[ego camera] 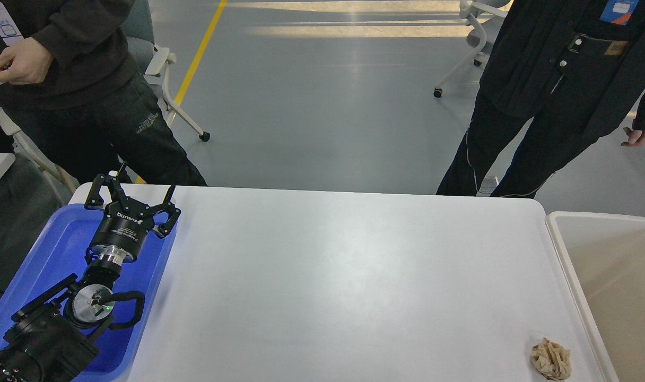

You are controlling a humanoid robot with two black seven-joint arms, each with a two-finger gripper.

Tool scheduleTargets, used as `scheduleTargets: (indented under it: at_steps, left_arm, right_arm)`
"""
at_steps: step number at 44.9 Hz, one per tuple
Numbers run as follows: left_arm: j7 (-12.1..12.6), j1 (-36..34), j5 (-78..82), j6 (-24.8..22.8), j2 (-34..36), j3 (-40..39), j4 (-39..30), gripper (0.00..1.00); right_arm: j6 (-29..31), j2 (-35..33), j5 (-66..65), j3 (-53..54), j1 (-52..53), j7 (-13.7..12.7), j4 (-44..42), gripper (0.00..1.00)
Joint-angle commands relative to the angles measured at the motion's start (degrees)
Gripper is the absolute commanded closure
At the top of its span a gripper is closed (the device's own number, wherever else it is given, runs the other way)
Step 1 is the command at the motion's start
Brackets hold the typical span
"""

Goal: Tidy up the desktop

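Note:
The white desktop (333, 276) fills the middle of the head view. A crumpled tan paper ball (551, 359) lies on it near the front right corner. My left gripper (145, 182) is open and empty, held over the far end of the blue tray (46, 249) at the desktop's left side, far from the paper ball. My right arm and gripper are out of view.
An off-white rimmed bin (609, 276) stands at the right edge of the desktop. One person (78, 95) stands behind the far left corner and another (540, 95) behind the far right. Office chairs stand on the grey floor beyond.

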Motion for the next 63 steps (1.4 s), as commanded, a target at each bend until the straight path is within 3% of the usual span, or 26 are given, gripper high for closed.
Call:
scheduleTargets:
  at_steps: [1,19,28,39,44,51,56,63]
  left_arm:
    - [0.0,0.0,0.0,0.0,0.0,0.0,0.0,0.00]
    - [0.0,0.0,0.0,0.0,0.0,0.0,0.0,0.00]
    - [0.0,0.0,0.0,0.0,0.0,0.0,0.0,0.00]
    - [0.0,0.0,0.0,0.0,0.0,0.0,0.0,0.00]
    - [0.0,0.0,0.0,0.0,0.0,0.0,0.0,0.00]
    - [0.0,0.0,0.0,0.0,0.0,0.0,0.0,0.00]
    - [0.0,0.0,0.0,-0.1,0.0,0.0,0.0,0.00]
    - [0.0,0.0,0.0,-0.1,0.0,0.0,0.0,0.00]
  right_arm:
    - [0.0,0.7,0.0,0.2,2.1,0.1,-1.8,0.00]
    - [1.1,0.8,-0.9,-0.8,3.9,0.2,-1.3,0.00]
    - [5.5,0.4,0.2,3.5,6.1,0.3,2.6,0.00]
    - [4.2,-12.6,-0.9,14.2,6.0,0.6,30.7,0.00]
    - [3.9,-15.6,-1.3,21.1,5.0,1.7,38.0,0.00]
    - [2.8,-16.3,-8.5,33.0,-1.1,6.8,49.9,0.00]
    - [-1.9,-14.8,-19.2,45.6,-9.0,7.1,62.9,0.00]
    - [-3.5,-9.9,-26.6,54.9,-13.9,7.1,69.0,0.00]
